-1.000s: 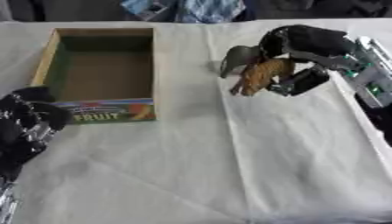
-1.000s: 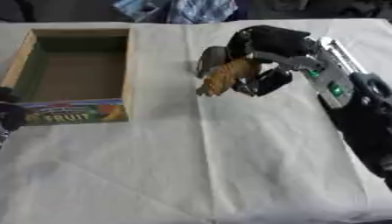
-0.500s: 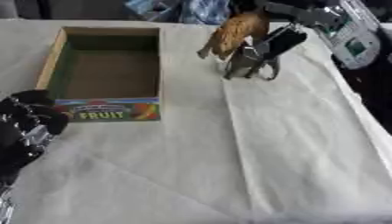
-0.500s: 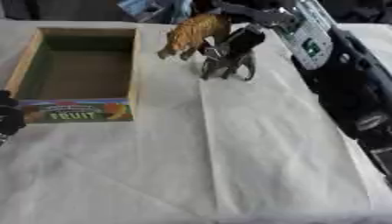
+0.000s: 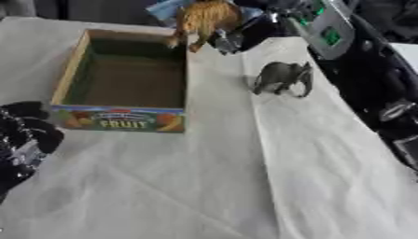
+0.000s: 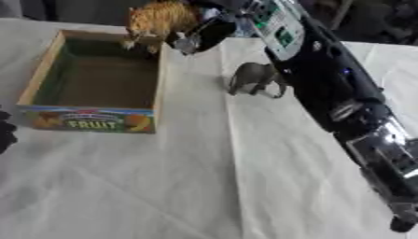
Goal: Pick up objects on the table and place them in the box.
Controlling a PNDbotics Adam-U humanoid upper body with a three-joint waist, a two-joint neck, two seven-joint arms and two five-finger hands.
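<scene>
My right hand [image 5: 245,32] is shut on a tan toy animal [image 5: 204,18], holding it in the air above the far right corner of the open cardboard fruit box [image 5: 122,84]. A grey toy elephant [image 5: 282,77] stands on the white cloth to the right of the box, below my right forearm. The box looks empty inside. My left hand [image 5: 24,135] hovers at the lower left, next to the box's front left corner, fingers curled and holding nothing.
My right forearm [image 6: 326,84], with a small green-lit panel, crosses the right side of the table from the lower right to the top. White cloth [image 5: 204,186] covers the table in front of the box. Dark shapes and blue fabric lie beyond the far edge.
My right hand has carried the tan animal up and left, from beside the elephant to above the box's far right corner. The elephant stays on the cloth. The camera has also shifted.
</scene>
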